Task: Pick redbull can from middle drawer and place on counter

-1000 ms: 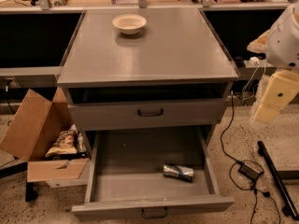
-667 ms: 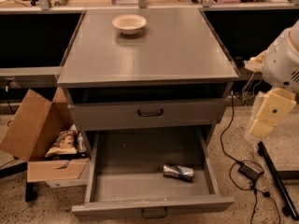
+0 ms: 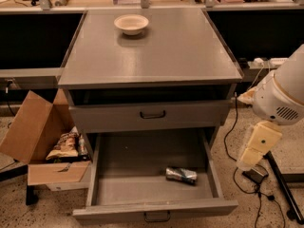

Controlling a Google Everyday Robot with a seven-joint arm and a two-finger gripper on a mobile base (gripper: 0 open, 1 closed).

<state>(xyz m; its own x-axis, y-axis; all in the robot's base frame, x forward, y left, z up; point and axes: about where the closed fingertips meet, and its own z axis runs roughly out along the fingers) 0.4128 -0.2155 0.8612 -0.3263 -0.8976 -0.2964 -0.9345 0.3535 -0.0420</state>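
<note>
The redbull can (image 3: 181, 175) lies on its side in the pulled-out middle drawer (image 3: 152, 208), near its right front part. The counter (image 3: 156, 51) is the grey top of the cabinet above it. My gripper (image 3: 248, 156), a cream part at the end of the white arm, hangs to the right of the cabinet. It is outside the drawer's right wall, about level with the drawer and above the floor. It holds nothing that I can see.
A cream bowl (image 3: 131, 23) stands at the back of the counter. A shut drawer with a dark handle (image 3: 152, 114) sits above the open one. An open cardboard box (image 3: 45, 141) with snack bags stands at the left. Cables and a dark bar (image 3: 285, 189) lie on the floor at the right.
My arm and gripper have moved down and a little to the left, closer to the open drawer's right side. The can and the drawer have not moved.
</note>
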